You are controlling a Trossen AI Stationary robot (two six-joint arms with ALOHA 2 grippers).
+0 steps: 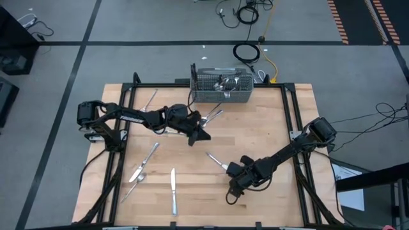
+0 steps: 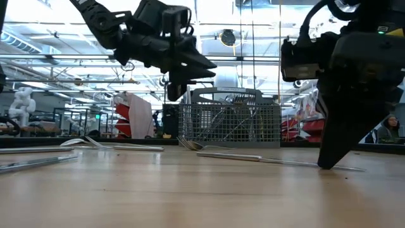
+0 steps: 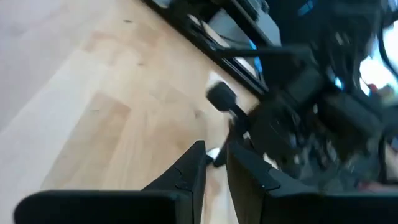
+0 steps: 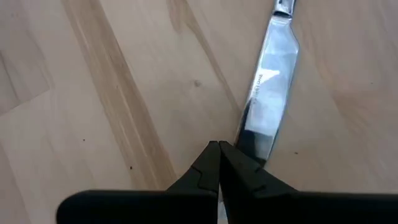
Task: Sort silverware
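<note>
Nearest the front edge of the wooden tabletop [image 1: 268, 128], a table knife [image 1: 172, 191] is lying alone, pointing near to far, and just left of it a spoon [image 1: 135, 180] and another knife [image 1: 144, 161] are resting side by side at a slant. To the right at about the same depth, the right hand [image 1: 231, 197] is reaching down to the tabletop with its fingers [image 4: 219, 163] pressed together, their tips touching the board at the near end of a knife blade [image 4: 266, 93]; whether any metal is pinched between them cannot be told. Just beyond that hand, the handle of that same knife is lying diagonally. Farther in, near the middle of the tabletop, the left hand [image 1: 202, 135] is hovering clear above the wood with its fingers [image 3: 189, 174] only slightly parted and nothing between them. Behind it, a utensil [image 1: 214, 115] is lying near the basket, and another [image 1: 150, 99] is lying toward the far left. At the far edge, the grey wire-mesh basket [image 1: 220, 96] is standing upright, already holding several shiny pieces [image 1: 225, 82], though which compartments they sit in cannot be told.
</note>
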